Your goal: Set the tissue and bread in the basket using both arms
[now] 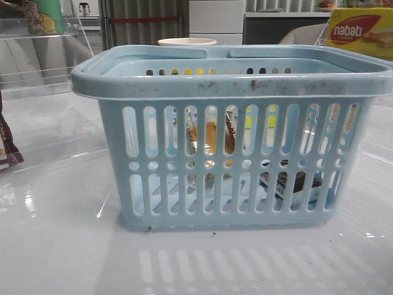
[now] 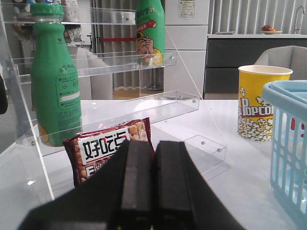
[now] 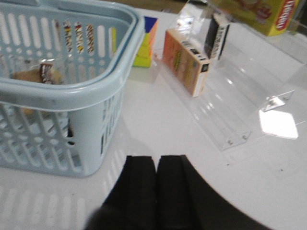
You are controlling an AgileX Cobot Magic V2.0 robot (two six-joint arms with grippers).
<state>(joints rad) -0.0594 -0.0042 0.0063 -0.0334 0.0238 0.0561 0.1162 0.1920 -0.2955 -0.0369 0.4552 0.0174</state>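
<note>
The light blue basket (image 1: 227, 83) fills the middle of the front view. Through its slots I see the golden-brown bread (image 1: 212, 136) in its clear bag, and to the right of it on the floor the tissue (image 1: 288, 184), a whitish pack with black parts. Neither arm shows in the front view. My left gripper (image 2: 153, 143) is shut and empty, left of the basket (image 2: 288, 96) and low over the table. My right gripper (image 3: 157, 158) is also shut and empty, on the other side of the basket (image 3: 72, 96), where the bread (image 3: 36, 75) shows inside.
A dark brown snack packet (image 2: 103, 143) lies just beyond the left gripper. A clear acrylic shelf (image 2: 120, 67) holds a green bottle (image 2: 55, 81). A popcorn cup (image 2: 259, 103) stands behind the basket. Right side: orange box (image 3: 184, 60), coloured cube (image 3: 146, 40), acrylic rack (image 3: 240, 91), yellow nabati box (image 1: 362, 31).
</note>
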